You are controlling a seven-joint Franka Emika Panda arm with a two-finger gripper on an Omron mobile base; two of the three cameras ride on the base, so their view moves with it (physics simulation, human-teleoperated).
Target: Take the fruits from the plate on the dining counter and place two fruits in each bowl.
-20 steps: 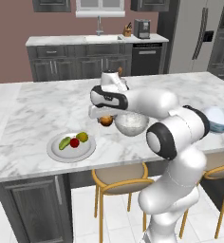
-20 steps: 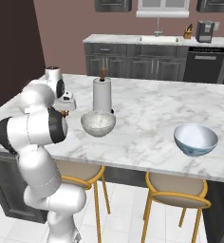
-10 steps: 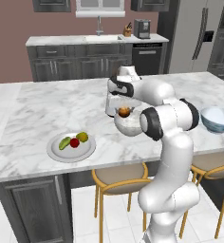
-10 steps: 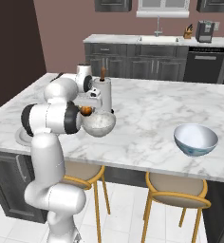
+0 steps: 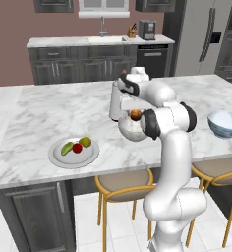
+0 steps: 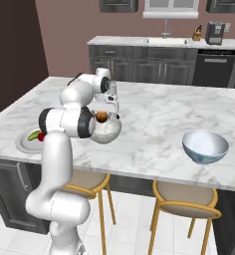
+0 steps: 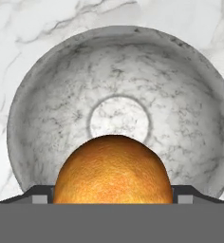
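My gripper (image 5: 136,113) is shut on the orange-brown fruit (image 5: 136,115), which hangs just over the pale speckled bowl (image 5: 129,130) on the dining counter (image 5: 49,110). In the hand view the fruit (image 7: 113,168) sits between the finger tips (image 7: 38,196), with the inside of the bowl (image 7: 52,109) below it. The right base view shows the same fruit (image 6: 102,116) above the bowl (image 6: 108,131). To the left, the plate (image 5: 56,157) carries the green (image 5: 67,148), red (image 5: 77,147) and yellow-green (image 5: 85,142) fruits. The blue-sided bowl (image 5: 226,123) stands far right.
A tall white container (image 5: 116,101) stands just behind the speckled bowl. Yellow stools (image 5: 125,181) are tucked under the counter's near edge. In the right base view the plate (image 6: 23,143) is partly hidden behind my arm, and the blue-sided bowl (image 6: 205,147) stands apart.
My arm has swung right with the orange-brown fruit, from beside the speckled bowl to over its middle. The plate's three fruits have not moved.
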